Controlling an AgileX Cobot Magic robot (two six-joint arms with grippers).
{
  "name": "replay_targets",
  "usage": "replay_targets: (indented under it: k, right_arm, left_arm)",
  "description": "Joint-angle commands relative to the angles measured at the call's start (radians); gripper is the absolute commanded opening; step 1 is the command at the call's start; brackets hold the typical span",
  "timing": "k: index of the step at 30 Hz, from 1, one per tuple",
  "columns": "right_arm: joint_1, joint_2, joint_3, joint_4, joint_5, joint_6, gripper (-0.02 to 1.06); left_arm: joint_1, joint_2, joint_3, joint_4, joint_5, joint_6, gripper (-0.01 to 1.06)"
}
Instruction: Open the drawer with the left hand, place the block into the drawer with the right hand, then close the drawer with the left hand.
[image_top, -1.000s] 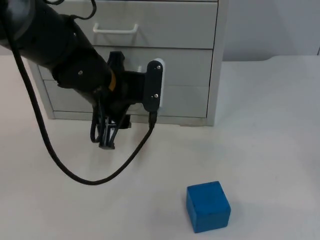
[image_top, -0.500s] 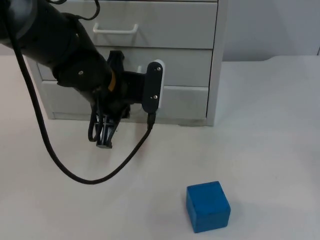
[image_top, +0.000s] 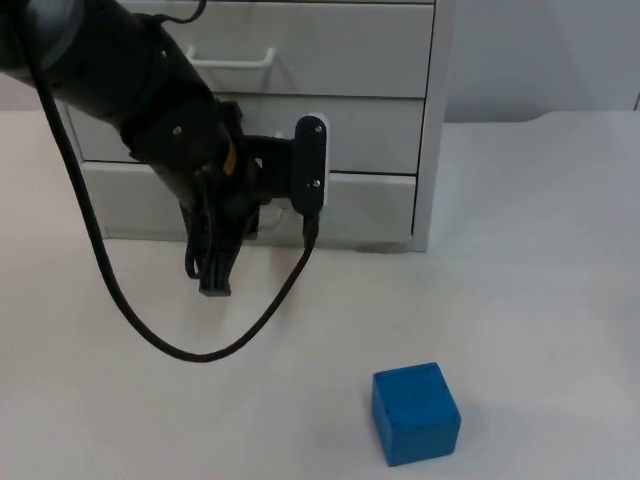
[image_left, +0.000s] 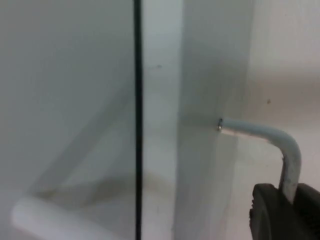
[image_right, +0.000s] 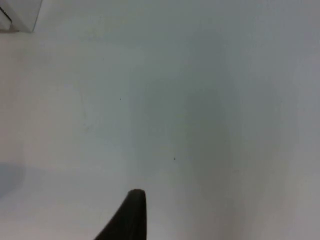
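**Drawer pull: handle gripped**

The drawer (image_top: 370, 205) is the lowest front of the grey cabinet (image_top: 430, 120) and appears slightly open, standing a little out from the front above it. Its white handle (image_left: 277, 142) is seen in the left wrist view as a bent bar standing off the front, with two black fingertips closed around the bar. The left gripper (image_top: 215, 262) is held low before that drawer, pointing down toward the table (image_top: 560, 280); the fingers are closed on the handle.

The blue block (image_top: 416, 413) is resting on the table, well apart from the cabinet, nearer the camera and untouched. The right arm is waiting; one right gripper fingertip (image_right: 127, 217) is seen over bare table.

Judgement: the handle should be kept squarely between both fingers during the pull. The pull should be kept straight out along the drawer's travel, not sideways, so the bar is not slipped off. Enough opening should be left for the block.
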Motion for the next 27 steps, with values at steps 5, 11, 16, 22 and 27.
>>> replay_targets:
  k: [5, 11, 16, 22, 27]
  right_arm:
    - [0.001, 0.0, -0.003, -0.006, -0.017, 0.002, 1.05]
    - [0.001, 0.0, -0.003, -0.002, -0.016, 0.002, 1.05]
    - [0.001, 0.0, -0.003, -0.001, -0.016, 0.002, 1.05]
    - [0.001, 0.0, -0.003, -0.001, -0.016, 0.002, 1.05]
    - [0.001, 0.0, -0.003, -0.002, -0.011, 0.002, 1.05]
  left_arm:
    - [-0.017, -0.049, 0.137, -0.108, 0.199, -0.046, 0.0]
    - [-0.025, -0.093, 0.265, -0.113, 0.149, -0.104, 0.0]
    - [-0.028, -0.106, 0.349, -0.127, 0.125, -0.106, 0.0]
    - [-0.074, -0.113, 0.383, -0.134, 0.133, -0.106, 0.0]
    - [-0.123, -0.113, 0.402, -0.139, 0.166, -0.106, 0.0]
